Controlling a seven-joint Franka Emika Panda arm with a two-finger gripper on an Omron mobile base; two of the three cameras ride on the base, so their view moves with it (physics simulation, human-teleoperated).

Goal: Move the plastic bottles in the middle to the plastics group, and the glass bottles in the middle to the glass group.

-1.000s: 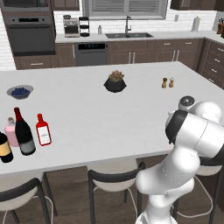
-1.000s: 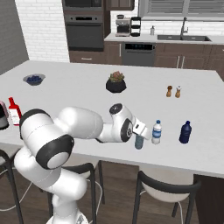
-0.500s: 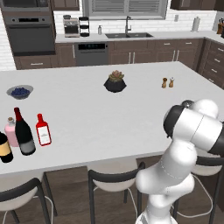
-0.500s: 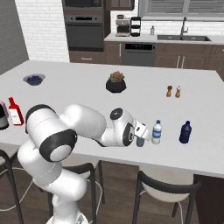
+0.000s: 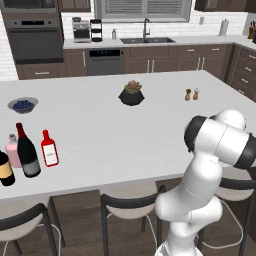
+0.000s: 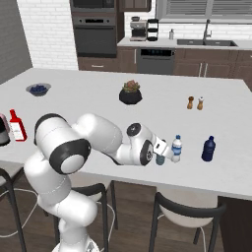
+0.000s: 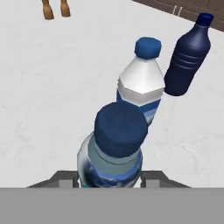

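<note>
1. Gripper (image 6: 160, 156) sits low at the counter's (image 6: 98, 93) near edge on the right, fingers either side of the small light-blue water bottle (image 7: 110, 153); looks like it is gripping it, though the finger pads barely show in the hand view.
2. Plastic count: three bottles. The small light-blue water bottle, the whitish clear water bottle (image 6: 176, 148) and the dark navy bottle (image 6: 208, 149).
3. Glass count: four bottles at the left end. Tall dark wine bottle (image 5: 26, 152), flat red bottle (image 5: 49, 148), pink flask (image 5: 13, 150), dark bottle with yellowish label (image 5: 5, 168).
4. Others: one plant pot (image 5: 132, 93), one bowl (image 5: 23, 105), two shakers (image 5: 192, 94).
5. Left base view gives the whole glass cluster; right base view catches the flat red bottle near its left edge.
6. Hand view gives the blue cap close up, with the whitish bottle just beyond it and the navy one farther right.
7. Right base view: the small bottle stands just left of the whitish bottle; touching or not, cannot tell.
</note>
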